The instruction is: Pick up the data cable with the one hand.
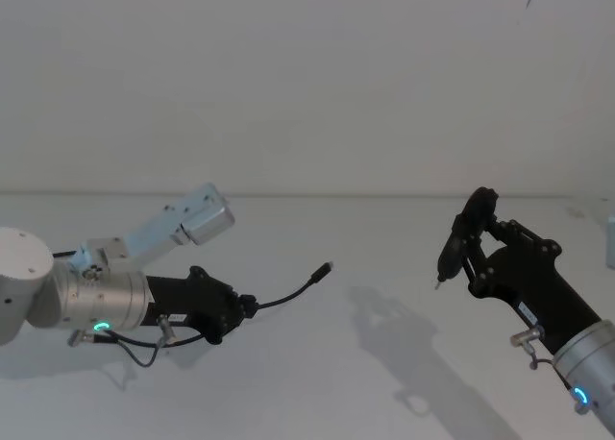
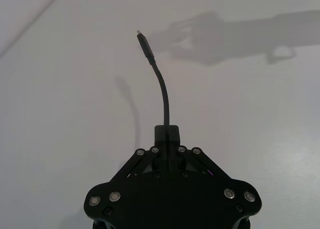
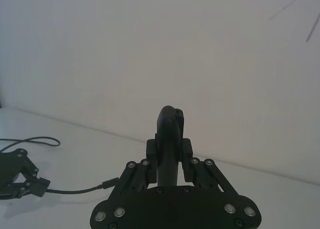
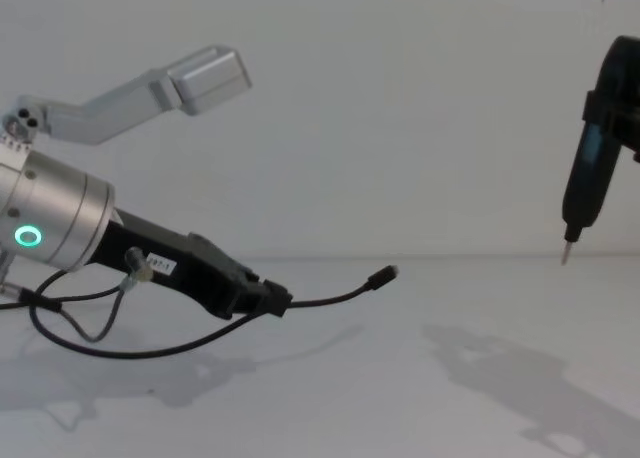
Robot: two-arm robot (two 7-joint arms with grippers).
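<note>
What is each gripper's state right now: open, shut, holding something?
Left gripper: shut on the data cable.
Right gripper: shut on a black pen-shaped tool.

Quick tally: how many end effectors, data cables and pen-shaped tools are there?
end effectors: 2, the left end effector and the right end effector
data cable: 1
pen-shaped tool: 1
total: 4
</note>
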